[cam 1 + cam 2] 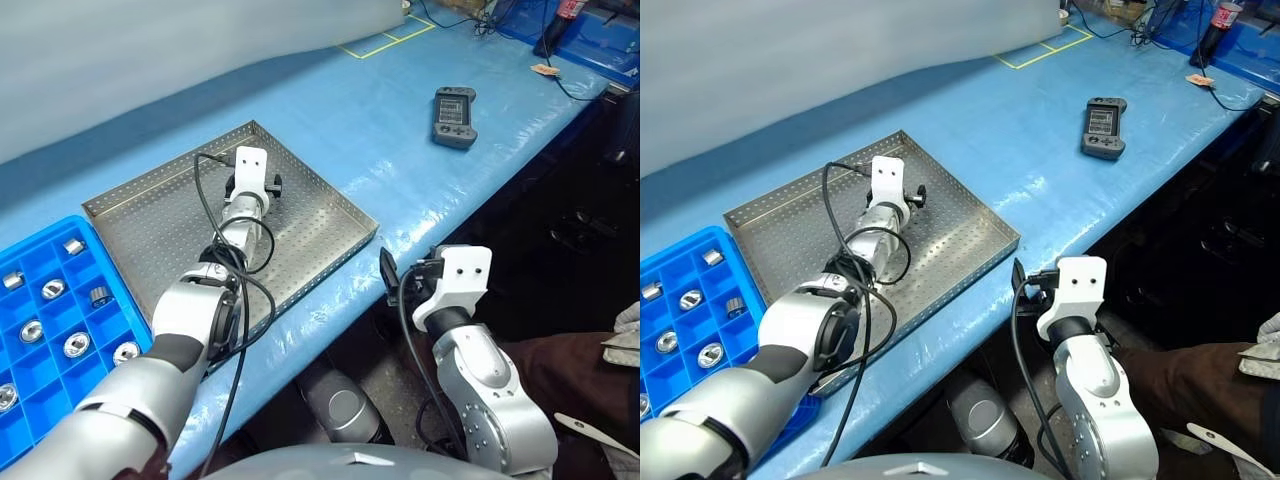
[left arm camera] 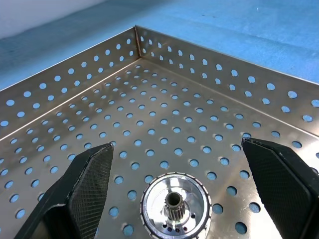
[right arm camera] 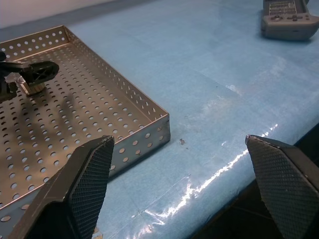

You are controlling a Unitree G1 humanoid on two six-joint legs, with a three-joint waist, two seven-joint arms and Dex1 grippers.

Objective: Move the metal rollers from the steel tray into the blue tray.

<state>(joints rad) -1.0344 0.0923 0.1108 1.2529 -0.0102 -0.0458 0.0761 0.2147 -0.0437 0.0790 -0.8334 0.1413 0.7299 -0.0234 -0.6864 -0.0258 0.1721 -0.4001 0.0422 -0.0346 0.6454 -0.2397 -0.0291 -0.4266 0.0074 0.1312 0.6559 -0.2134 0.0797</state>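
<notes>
The steel tray (image 1: 310, 225) lies on the blue table. My left gripper (image 1: 252, 188) reaches over its far part and stands open. In the left wrist view one metal roller (image 2: 175, 204) stands end-up on the perforated floor between the wide-apart fingers (image 2: 89, 179), touching neither. The blue tray (image 1: 45, 228) sits at the left of the steel tray, with several rollers (image 1: 77, 345) in its compartments. My right gripper (image 1: 400, 280) hovers open and empty just off the table's front edge, near the steel tray's near corner (image 3: 162, 127).
A grey handheld controller (image 1: 455, 117) lies on the table beyond the steel tray, to the right. Yellow tape lines (image 1: 390, 38) mark the far end. The table's front edge (image 1: 470, 215) runs along the right. A person's brown sleeve (image 1: 570, 365) shows at lower right.
</notes>
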